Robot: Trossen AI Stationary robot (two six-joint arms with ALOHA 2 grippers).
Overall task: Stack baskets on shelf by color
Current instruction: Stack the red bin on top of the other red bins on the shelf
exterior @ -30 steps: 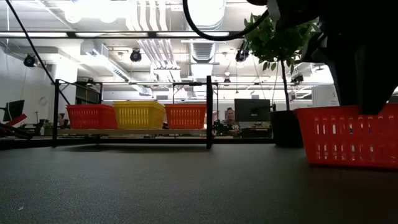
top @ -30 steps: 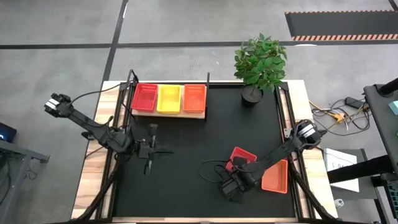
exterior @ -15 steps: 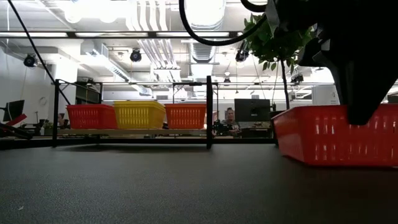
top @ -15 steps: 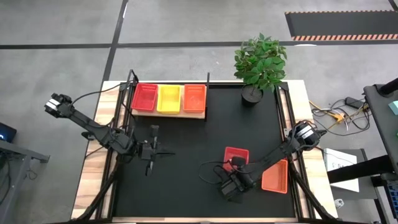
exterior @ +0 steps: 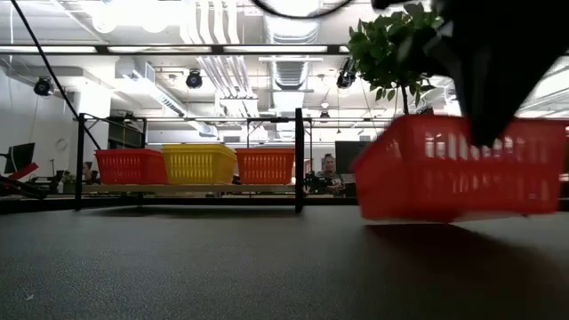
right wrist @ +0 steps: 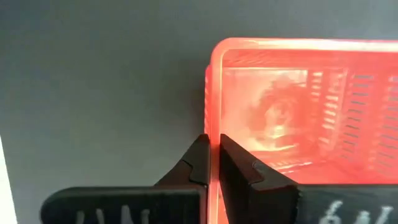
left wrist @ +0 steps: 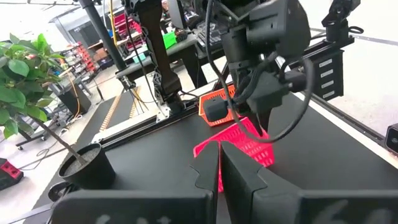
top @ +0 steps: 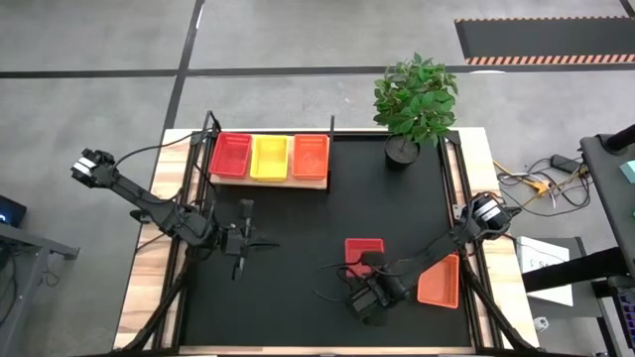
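A pinkish-red basket hangs over the black mat right of the middle, with my right gripper shut on it from its near side. In the low view this basket floats above the mat with a shadow under it. An orange basket rests flat on the mat by the right edge. On the shelf at the far left stand a red, a yellow and an orange basket side by side. My left gripper waits shut at mid-left, touching nothing. My right gripper pinches one side wall of the red basket at its rim, with one finger outside the wall and the other finger inside the basket. The fingers point down from above. The basket hangs clear of the mat, slightly tilted.
A potted plant stands at the far right corner of the mat. Black frame posts rise at the shelf's ends. A loose cable loops beside my right arm. Bare mat lies between the held basket and the shelf.
My right gripper has risen and gone toward the table's left edge with the red basket. The basket, which stood on the mat a second ago, is now lifted clear and has swung to sit squarer to the table's edges.
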